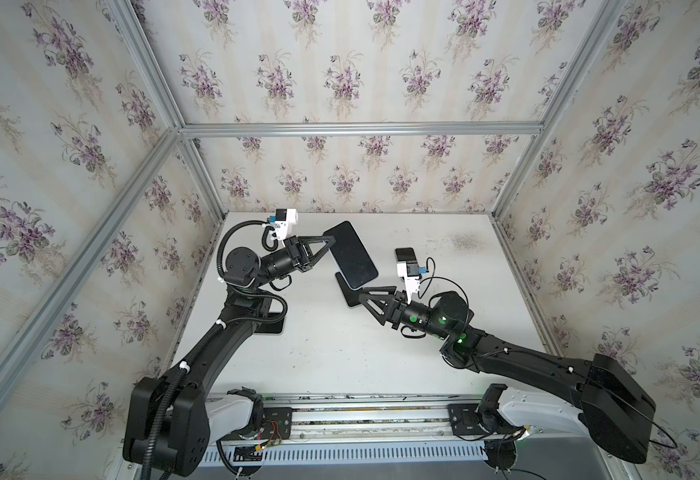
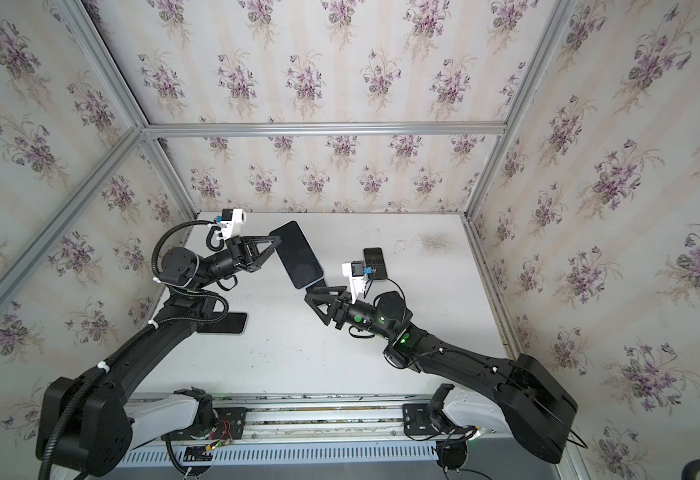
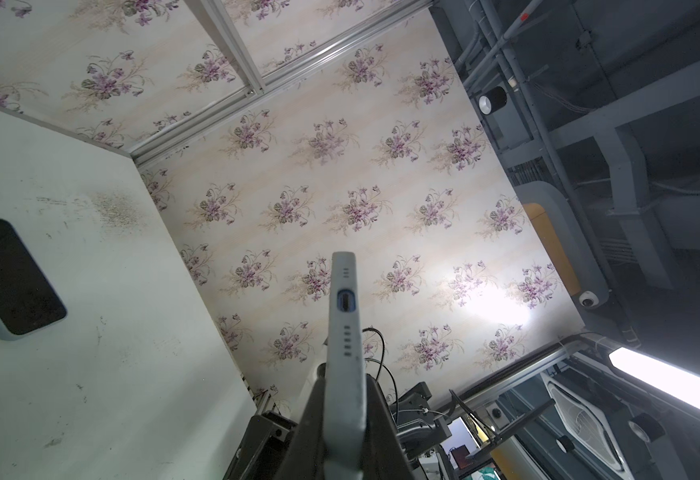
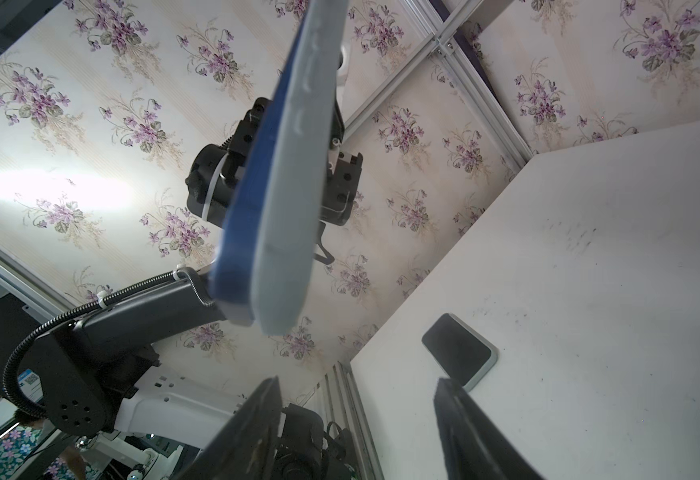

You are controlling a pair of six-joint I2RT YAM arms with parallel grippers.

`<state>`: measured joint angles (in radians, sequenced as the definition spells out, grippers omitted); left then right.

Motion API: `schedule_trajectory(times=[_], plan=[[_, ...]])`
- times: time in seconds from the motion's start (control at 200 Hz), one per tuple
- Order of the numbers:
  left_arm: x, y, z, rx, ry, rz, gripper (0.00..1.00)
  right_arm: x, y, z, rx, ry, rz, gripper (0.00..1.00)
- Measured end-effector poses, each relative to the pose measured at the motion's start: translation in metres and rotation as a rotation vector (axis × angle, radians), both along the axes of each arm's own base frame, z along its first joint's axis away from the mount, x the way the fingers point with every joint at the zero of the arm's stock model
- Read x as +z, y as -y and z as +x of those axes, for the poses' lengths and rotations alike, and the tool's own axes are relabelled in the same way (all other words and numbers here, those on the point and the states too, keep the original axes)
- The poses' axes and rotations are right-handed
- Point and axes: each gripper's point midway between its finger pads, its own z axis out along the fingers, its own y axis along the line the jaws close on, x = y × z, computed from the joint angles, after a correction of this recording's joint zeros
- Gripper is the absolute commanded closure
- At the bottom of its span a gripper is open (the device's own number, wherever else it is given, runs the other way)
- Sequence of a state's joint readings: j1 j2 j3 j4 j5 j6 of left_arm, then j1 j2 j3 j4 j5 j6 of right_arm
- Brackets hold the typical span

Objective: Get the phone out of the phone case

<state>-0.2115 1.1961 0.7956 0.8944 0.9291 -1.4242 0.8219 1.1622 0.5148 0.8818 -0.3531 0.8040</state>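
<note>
Phone (image 1: pixel 350 255) screen: glossy black glass. Phone case (image 3: pixel 346 374) rim: matt, smooth pale-grey plastic. Table (image 1: pixel 423 353) under left gripper (image 1: pixel 328 248): matt white, scuffed, speckled.

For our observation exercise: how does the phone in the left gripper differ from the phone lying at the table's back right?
The held dark-screened phone in a pale grey case is clamped by the shut left gripper; the lying phone in a pale case is untouched. The held phone hangs above the white table and looks larger; the lying phone rests flat on it. Both screens are dark and face up.
</note>
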Motion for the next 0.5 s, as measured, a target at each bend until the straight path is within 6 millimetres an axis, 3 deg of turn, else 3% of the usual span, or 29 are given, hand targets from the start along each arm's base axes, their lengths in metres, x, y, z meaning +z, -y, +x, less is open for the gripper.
schedule_trajectory(times=[0.505], plan=[[0.001, 0.009, -0.005, -0.007, 0.007, -0.004, 1.00, 0.017, 0.004, -0.001, -0.008, 0.033, 0.057, 0.36]])
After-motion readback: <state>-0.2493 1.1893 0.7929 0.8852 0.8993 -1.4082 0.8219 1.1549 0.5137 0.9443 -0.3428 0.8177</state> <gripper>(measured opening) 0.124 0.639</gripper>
